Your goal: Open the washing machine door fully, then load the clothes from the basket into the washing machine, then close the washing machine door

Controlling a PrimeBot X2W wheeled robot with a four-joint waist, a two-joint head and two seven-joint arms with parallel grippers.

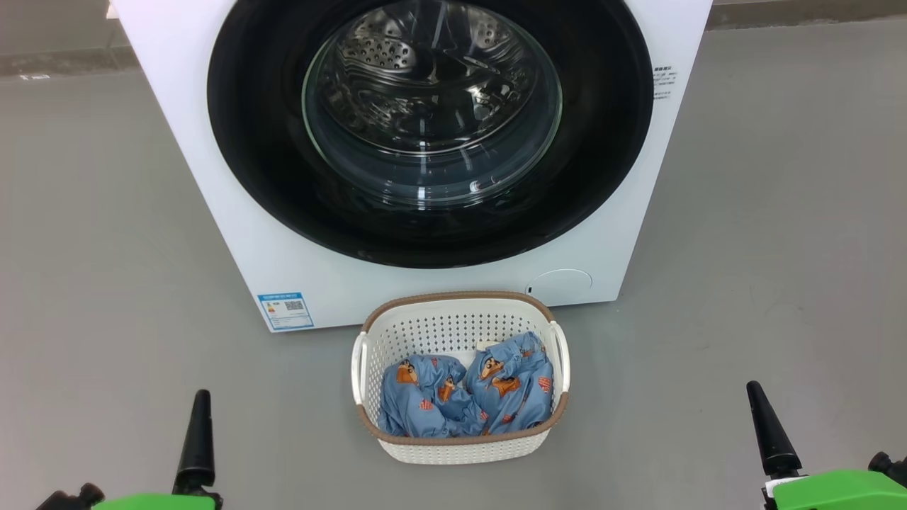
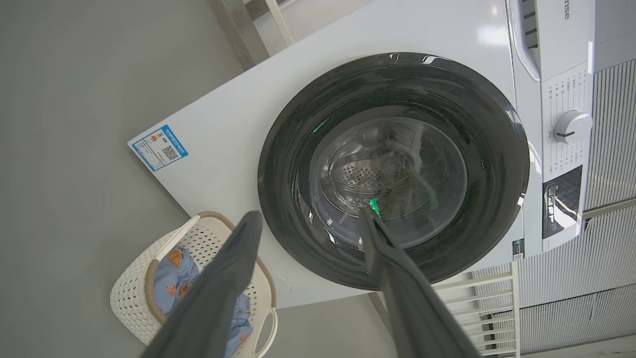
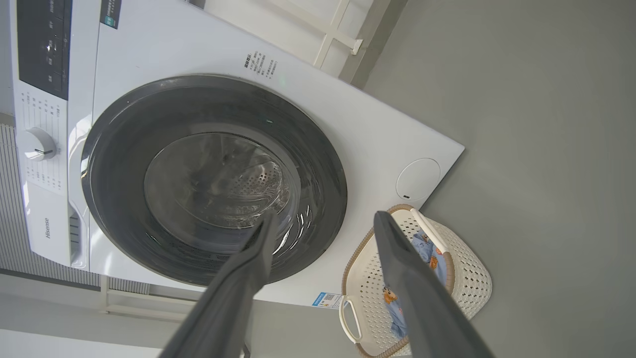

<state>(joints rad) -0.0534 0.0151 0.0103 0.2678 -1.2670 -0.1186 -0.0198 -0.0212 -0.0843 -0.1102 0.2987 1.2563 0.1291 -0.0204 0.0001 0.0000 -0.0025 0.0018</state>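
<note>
Round, glossy black washing machine door (image 1: 255,142) is sitting shut on the white boxy washing machine (image 1: 212,234). Light blue printed clothes (image 1: 468,397), probably soft, light and easiest pinched at a raised fold, are lying in the cream perforated plastic basket (image 1: 453,296) just before it. The left gripper (image 2: 309,214) and right gripper (image 3: 325,216) are hovering, jaws apart, empty.

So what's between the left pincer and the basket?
Nothing, just bare grey floor between the left pincer and the basket, as the head view shows.

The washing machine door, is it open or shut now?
Shut: the washing machine door lies flush on the white front, the drum seen through its glass.
</note>
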